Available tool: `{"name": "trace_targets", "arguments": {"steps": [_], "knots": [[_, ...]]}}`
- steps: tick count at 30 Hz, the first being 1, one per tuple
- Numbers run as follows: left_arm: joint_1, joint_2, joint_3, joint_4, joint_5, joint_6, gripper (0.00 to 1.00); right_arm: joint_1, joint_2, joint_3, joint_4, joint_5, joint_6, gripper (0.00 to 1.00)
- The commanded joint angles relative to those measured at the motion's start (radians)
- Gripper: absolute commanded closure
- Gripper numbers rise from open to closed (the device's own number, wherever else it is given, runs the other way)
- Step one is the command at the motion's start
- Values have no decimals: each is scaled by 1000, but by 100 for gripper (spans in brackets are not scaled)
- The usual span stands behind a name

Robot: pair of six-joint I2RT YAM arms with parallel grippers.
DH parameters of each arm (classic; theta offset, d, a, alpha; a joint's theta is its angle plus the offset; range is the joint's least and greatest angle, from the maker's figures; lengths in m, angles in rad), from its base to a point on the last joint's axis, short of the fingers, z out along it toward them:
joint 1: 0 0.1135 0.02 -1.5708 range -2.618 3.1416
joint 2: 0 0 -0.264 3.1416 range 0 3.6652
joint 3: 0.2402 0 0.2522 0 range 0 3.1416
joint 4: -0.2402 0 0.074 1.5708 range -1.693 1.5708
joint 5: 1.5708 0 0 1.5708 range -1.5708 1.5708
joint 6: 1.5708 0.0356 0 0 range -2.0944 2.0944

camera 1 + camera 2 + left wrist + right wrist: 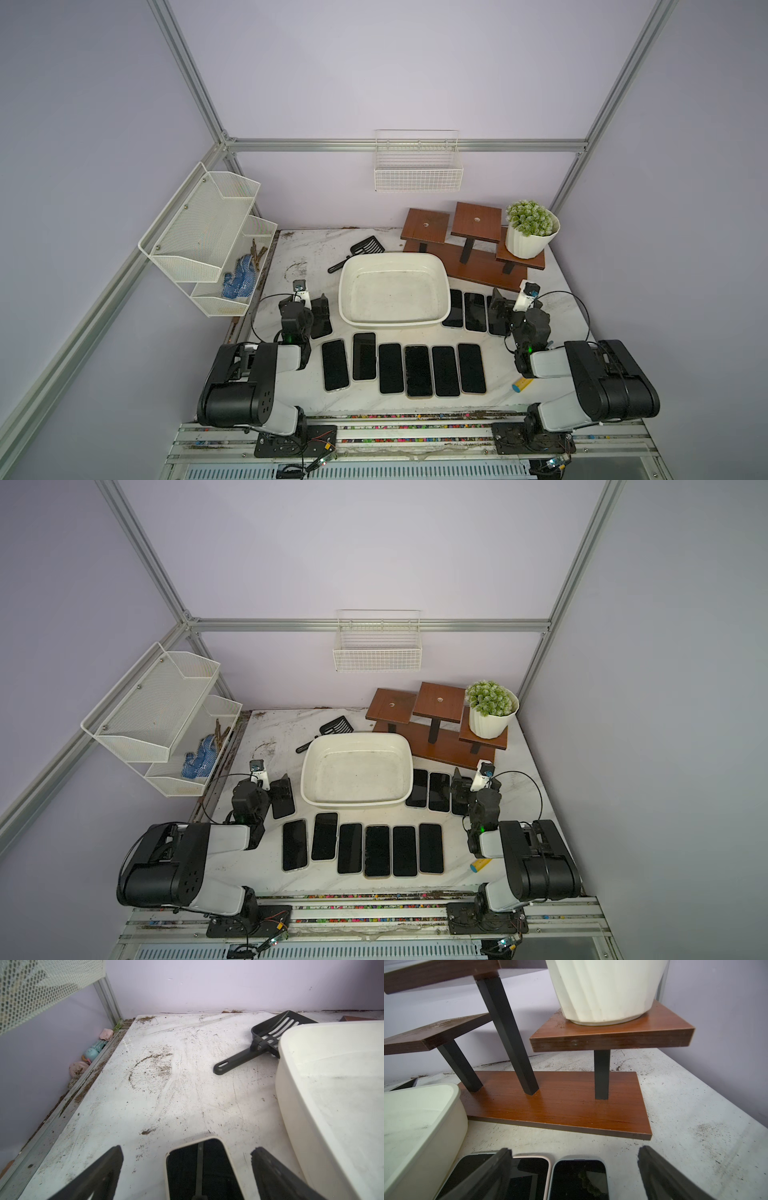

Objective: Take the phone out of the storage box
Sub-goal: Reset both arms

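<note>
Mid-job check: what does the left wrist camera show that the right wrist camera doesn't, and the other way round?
Left wrist only: the black scoop, the mesh rack, and one phone lying flat between the open jaws of the left gripper.

Right wrist only: the wooden stand with the plant pot on one of its shelves, and phones side by side under the open right gripper.

Both: one side of the white storage box and the dirty table.
</note>
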Motion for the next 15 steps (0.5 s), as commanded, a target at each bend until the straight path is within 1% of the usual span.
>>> {"name": "trace_targets", "arguments": {"steps": [1, 3, 4, 5, 8, 15], "knots": [[-4, 50, 3, 179, 5, 21, 0, -3, 20, 45, -18, -27, -30, 1], [-4, 44, 69, 46, -85, -17, 0, -2, 31, 50, -11, -36, -39, 1], [-4, 28, 81, -8, -80, -24, 0, -2, 35, 47, 6, -33, -41, 1], [-3, 24, 83, -22, -77, -28, 0, -2, 35, 44, 20, -32, -42, 0], [-4, 43, 63, 53, -79, -20, 0, -2, 35, 40, 29, -31, -43, 0], [-4, 41, 64, 48, -79, -19, 0, -2, 35, 37, 39, -32, -43, 0]]}}
